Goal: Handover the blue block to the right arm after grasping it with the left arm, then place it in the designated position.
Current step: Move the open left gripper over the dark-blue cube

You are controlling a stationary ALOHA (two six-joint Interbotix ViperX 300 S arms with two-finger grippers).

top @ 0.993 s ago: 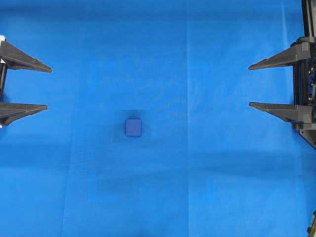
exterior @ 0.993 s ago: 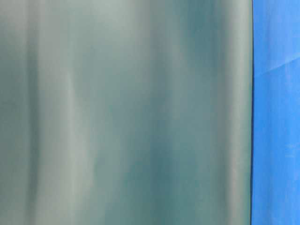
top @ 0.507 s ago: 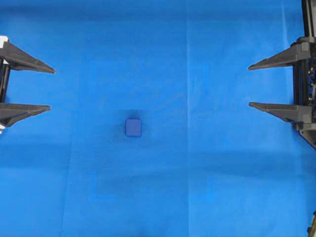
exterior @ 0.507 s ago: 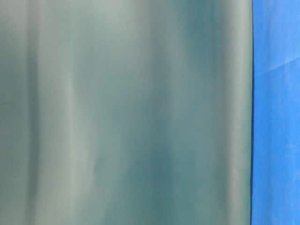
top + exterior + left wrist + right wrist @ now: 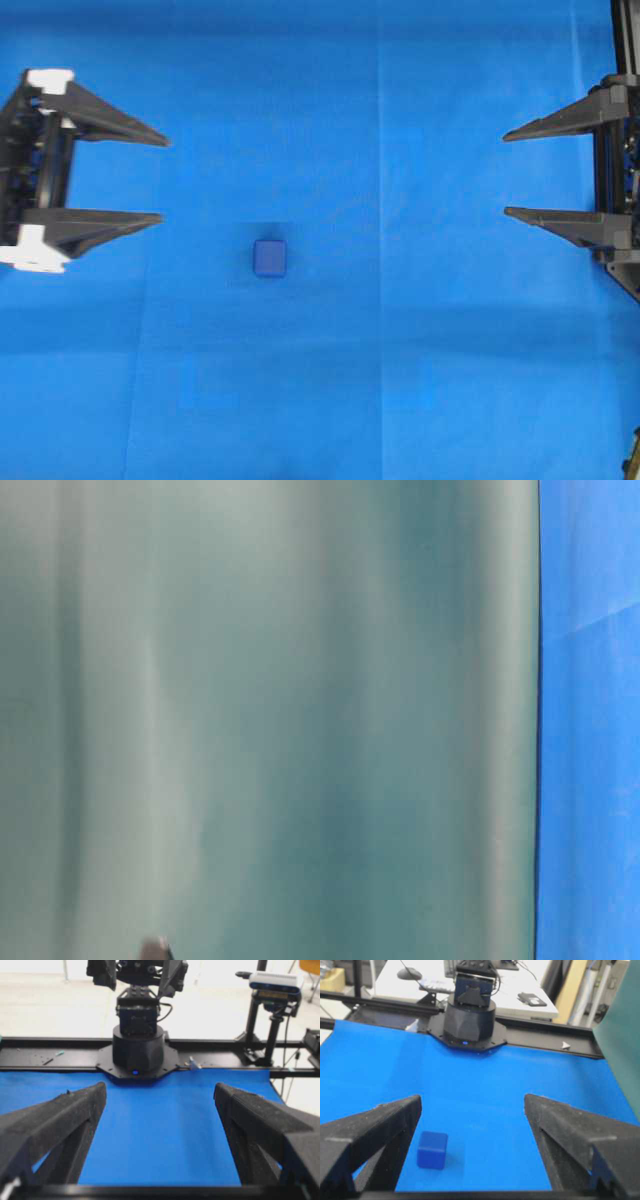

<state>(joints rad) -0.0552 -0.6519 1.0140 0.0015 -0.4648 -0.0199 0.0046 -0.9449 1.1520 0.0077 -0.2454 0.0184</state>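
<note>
Blue cloth [image 5: 400,380] bears the blue block [image 5: 270,258]; both tools gape, empty.

Small navy blue block [image 5: 270,257], flat on cloth, untouched, between arms

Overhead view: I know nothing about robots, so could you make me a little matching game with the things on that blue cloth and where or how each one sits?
Things:
1. blue block
2. left gripper
3. right gripper
4. blue cloth

Descriptions:
A. at the right edge, fingers spread, all black
B. covers the whole table
C. alone near the middle, touched by nothing
D. on the left, fingers spread, white pieces at the finger bases

Pairs: 1-C, 2-D, 3-A, 4-B
</note>
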